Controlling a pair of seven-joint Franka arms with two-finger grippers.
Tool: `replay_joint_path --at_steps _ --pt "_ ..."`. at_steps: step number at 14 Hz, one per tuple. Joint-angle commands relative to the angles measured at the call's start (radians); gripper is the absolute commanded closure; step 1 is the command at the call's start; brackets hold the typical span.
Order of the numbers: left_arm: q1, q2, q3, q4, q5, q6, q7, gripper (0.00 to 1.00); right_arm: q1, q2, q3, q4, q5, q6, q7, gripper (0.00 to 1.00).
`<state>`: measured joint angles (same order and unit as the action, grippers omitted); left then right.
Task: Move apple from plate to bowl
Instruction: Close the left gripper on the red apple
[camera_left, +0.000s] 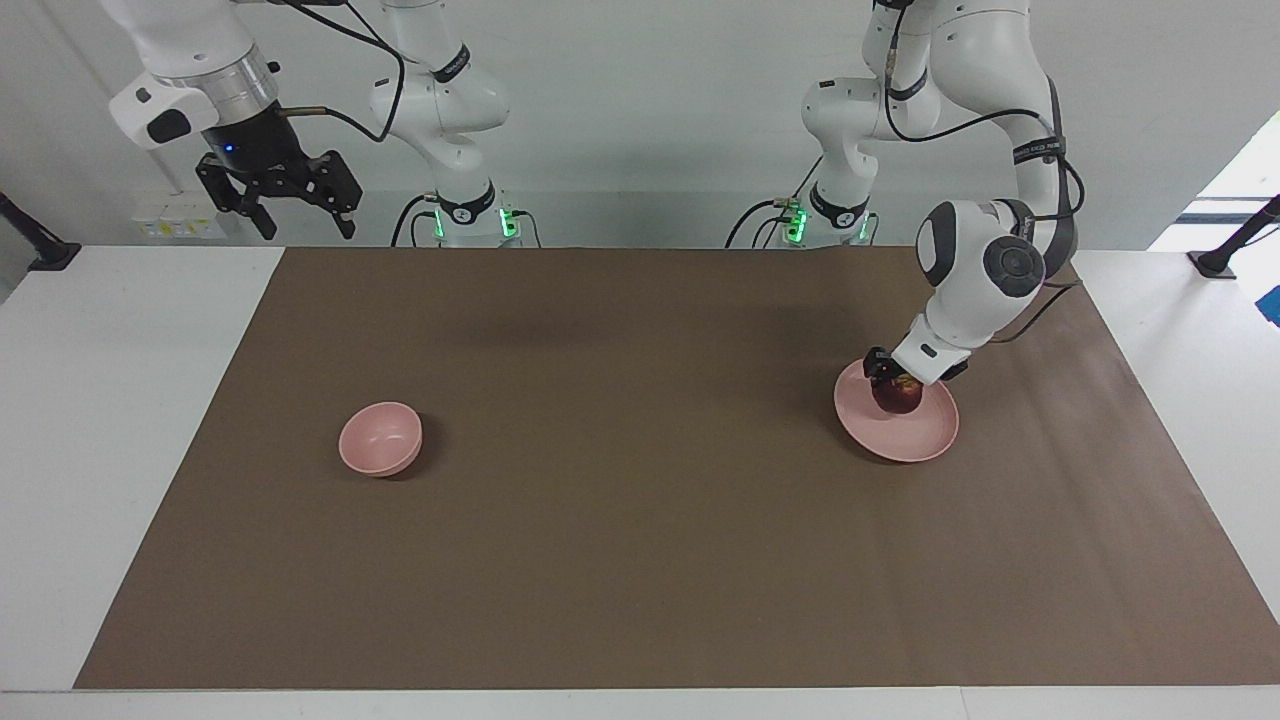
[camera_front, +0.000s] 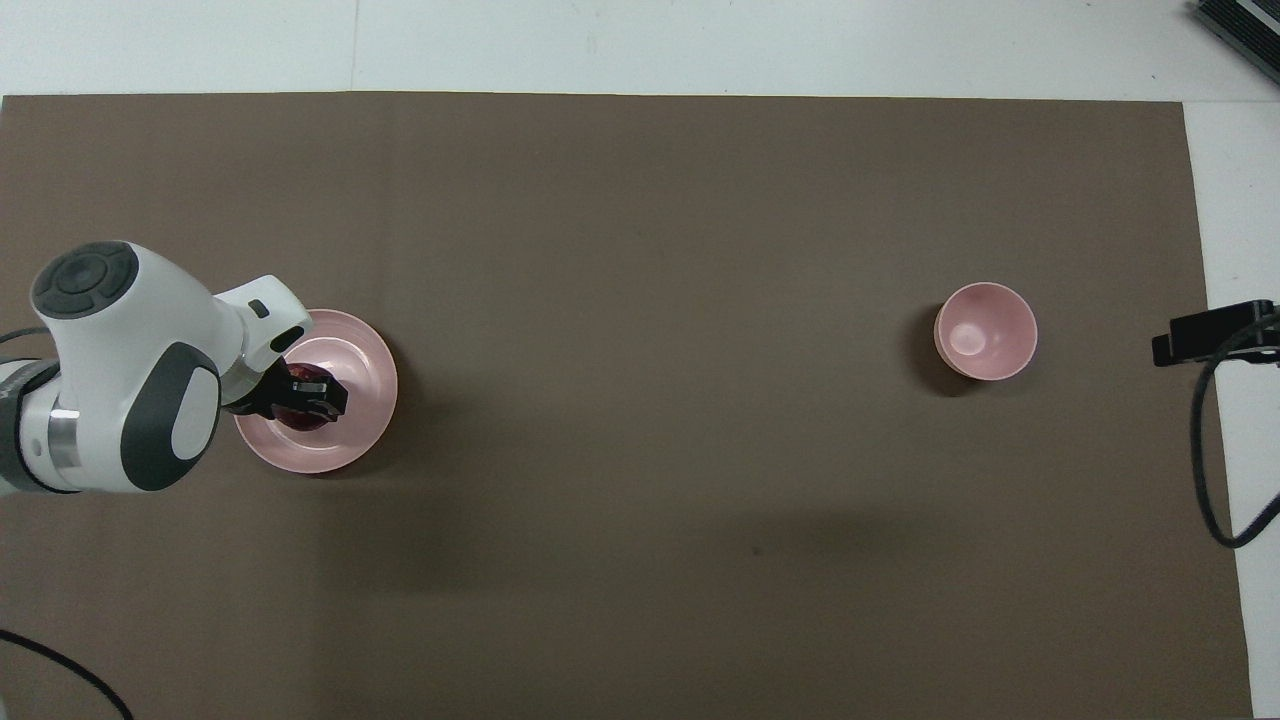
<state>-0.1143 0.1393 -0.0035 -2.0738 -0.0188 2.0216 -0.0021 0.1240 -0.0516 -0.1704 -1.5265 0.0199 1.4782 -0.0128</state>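
Apple (camera_left: 897, 396) sits on the plate (camera_left: 905, 441), clenched in the left claw (camera_left: 893, 381); the grasp looks made, lift not yet. Next: raise it and carry toward the bowl (camera_left: 380, 438), at the plate's nine o'clock in the facing view; the right claw (camera_left: 297, 213) waits released over the tabletop's edge.

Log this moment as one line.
left hand: shut on apple, over plate | right hand: open, waiting | bowl: empty

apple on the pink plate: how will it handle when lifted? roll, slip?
The small round dark red apple is probably rigid, so the left hand, shut on it over the flat pale pink plate, should not deform it. Its rounded, smooth-looking skin may slip from a two-finger pinch. If released on the plate's shallow rim, it would likely roll; the deep pink bowl should contain it.
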Motion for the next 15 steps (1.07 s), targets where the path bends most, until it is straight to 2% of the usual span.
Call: replay_joint_path --at_steps 1,4,8,11,14,15 --pt "0.005 0.035 -0.001 0.109 -0.001 -0.116 -0.010 1.00 -0.007 -0.011 0.002 -0.014 0.025 0.011 -0.018 0.00" --pt "0.005 0.060 -0.001 0.165 -0.004 -0.152 -0.047 1.00 -0.007 -0.011 0.002 -0.014 0.025 0.011 -0.018 0.00" --pt "-0.011 0.123 -0.006 0.291 -0.021 -0.207 -0.251 1.00 -0.007 -0.011 0.002 -0.014 0.025 0.011 -0.018 0.00" --pt "0.025 0.151 -0.001 0.342 -0.327 -0.231 -0.283 1.00 -0.009 -0.011 0.002 -0.014 0.025 0.011 -0.018 0.00" --pt "0.019 0.196 -0.010 0.424 -0.383 -0.270 -0.292 1.00 -0.007 -0.011 0.002 -0.014 0.025 0.011 -0.018 0.00" --pt "0.022 0.206 -0.010 0.452 -0.448 -0.300 -0.292 1.00 -0.007 -0.011 0.002 -0.014 0.025 0.011 -0.018 0.00"
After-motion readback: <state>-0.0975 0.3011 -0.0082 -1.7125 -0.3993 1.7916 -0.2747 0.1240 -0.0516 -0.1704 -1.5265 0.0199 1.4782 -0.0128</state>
